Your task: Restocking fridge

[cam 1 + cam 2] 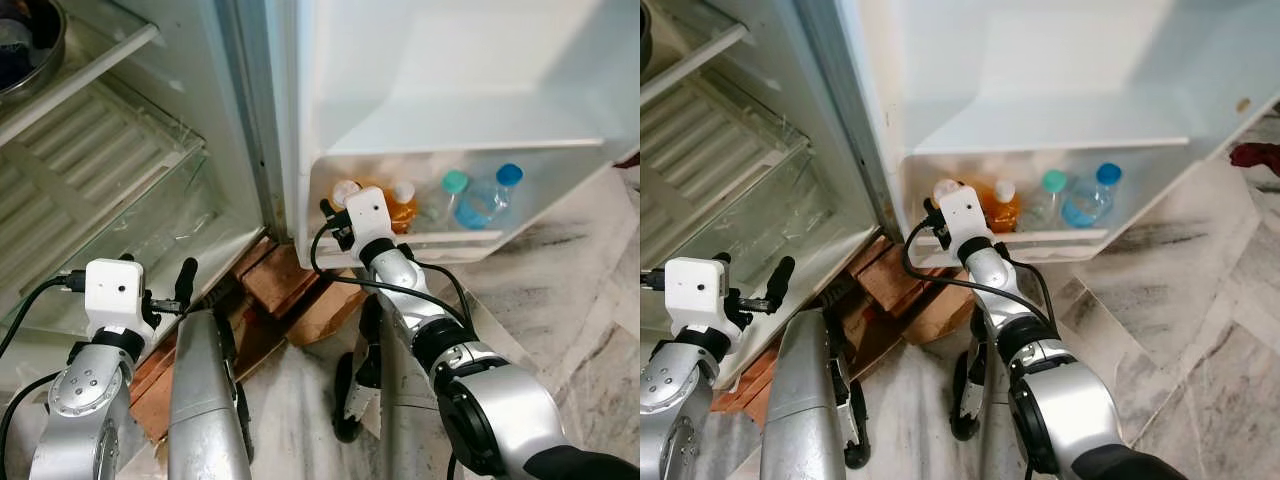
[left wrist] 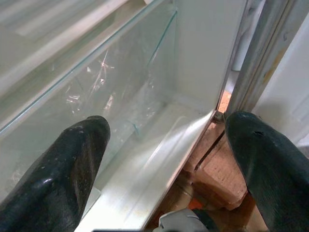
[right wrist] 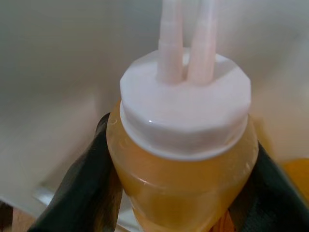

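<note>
No label or writing is readable. At the centre of the head view, the right gripper is clasping an orange-liquid squeeze bottle with a white twin-spout cap, its black fingers pressing both sides, inside the fridge door's bottom shelf. Beside it are sitting another orange bottle and two clear water bottles. At lower left, the left gripper is hanging spread wide before the glass crisper shelf, touching nothing.
</note>
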`<state>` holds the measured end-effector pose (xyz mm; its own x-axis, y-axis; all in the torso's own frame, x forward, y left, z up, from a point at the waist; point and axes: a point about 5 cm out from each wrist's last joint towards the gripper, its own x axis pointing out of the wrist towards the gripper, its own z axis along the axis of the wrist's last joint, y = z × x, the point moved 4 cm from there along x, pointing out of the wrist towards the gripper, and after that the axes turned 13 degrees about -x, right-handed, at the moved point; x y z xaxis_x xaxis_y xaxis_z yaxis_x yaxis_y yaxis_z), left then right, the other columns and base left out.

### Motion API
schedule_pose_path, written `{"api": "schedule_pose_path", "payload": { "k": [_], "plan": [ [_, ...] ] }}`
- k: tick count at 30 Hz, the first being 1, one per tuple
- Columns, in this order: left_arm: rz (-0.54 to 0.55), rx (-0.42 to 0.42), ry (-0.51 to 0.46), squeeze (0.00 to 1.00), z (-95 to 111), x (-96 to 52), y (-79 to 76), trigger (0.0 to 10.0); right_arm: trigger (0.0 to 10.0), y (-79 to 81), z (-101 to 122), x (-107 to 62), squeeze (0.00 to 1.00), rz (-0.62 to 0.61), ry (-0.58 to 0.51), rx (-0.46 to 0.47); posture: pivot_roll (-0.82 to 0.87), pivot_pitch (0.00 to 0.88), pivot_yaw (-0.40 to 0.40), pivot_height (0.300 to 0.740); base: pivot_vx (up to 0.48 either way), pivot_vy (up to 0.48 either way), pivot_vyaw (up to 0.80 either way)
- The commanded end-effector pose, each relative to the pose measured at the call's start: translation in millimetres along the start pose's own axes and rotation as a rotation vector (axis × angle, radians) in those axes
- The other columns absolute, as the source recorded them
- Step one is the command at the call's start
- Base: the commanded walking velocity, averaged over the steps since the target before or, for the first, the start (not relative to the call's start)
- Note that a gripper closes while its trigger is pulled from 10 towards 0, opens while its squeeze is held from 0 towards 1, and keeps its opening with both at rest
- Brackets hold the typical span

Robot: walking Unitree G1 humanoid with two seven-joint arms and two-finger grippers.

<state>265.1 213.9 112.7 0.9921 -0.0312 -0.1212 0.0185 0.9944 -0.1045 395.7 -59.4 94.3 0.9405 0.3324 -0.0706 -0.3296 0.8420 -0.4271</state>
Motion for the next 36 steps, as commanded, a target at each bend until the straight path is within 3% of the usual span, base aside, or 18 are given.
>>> {"api": "schedule_pose_path", "payload": {
  "k": [1,2,3,4,10,23,33,34,36],
  "plan": [
    [-0.009,0.007,0.030,0.00,-6.5,-1.2,-0.4,10.0,10.0,9.3,-33.0,-10.8,0.00,0.035,0.141,0.038,0.15,0.314,-0.037,0.524,0.000,0.000,0.00],
    [-0.010,0.007,0.030,0.00,-6.6,-0.6,-1.0,10.0,10.0,8.4,-35.2,-10.6,0.00,0.036,0.162,0.051,0.15,0.312,-0.037,0.524,0.000,0.000,0.00],
    [-0.013,0.007,0.031,0.00,-6.9,0.7,-1.7,10.0,10.0,5.3,-37.7,-9.9,0.42,0.027,0.192,0.061,0.15,0.308,-0.037,0.524,0.000,0.000,0.00],
    [-0.014,0.008,0.032,0.00,-7.0,1.5,-1.9,10.0,10.0,3.9,-37.5,-9.1,1.00,0.026,0.198,0.072,0.15,0.305,-0.036,0.524,0.000,0.000,0.00],
    [-0.015,0.010,0.034,0.00,-7.7,3.9,-1.8,10.0,10.0,2.3,-35.6,-7.3,1.00,0.026,0.203,0.081,0.15,0.296,-0.036,0.524,0.000,0.000,0.00],
    [-0.015,0.020,0.028,0.00,-6.0,11.6,-1.5,10.0,10.0,-0.3,-12.1,-2.8,1.00,0.110,0.042,0.171,0.14,0.261,-0.037,0.524,0.000,0.000,0.00],
    [-0.011,0.031,0.020,0.00,-4.8,19.1,1.4,10.0,10.0,-2.9,-4.8,-6.0,1.00,0.182,-0.034,0.119,0.13,0.214,-0.036,0.524,0.000,0.000,0.00],
    [-0.011,0.032,0.019,0.00,-4.4,20.3,1.9,10.0,10.0,-4.6,-4.8,-6.7,0.95,0.187,-0.040,0.112,0.13,0.213,-0.036,0.524,0.000,0.000,0.00],
    [-0.011,0.033,0.017,0.00,-3.9,21.9,2.1,10.0,10.0,-6.9,-5.7,-7.6,0.93,0.189,-0.039,0.104,0.12,0.205,-0.035,0.524,0.000,0.000,0.00]
  ]
}}
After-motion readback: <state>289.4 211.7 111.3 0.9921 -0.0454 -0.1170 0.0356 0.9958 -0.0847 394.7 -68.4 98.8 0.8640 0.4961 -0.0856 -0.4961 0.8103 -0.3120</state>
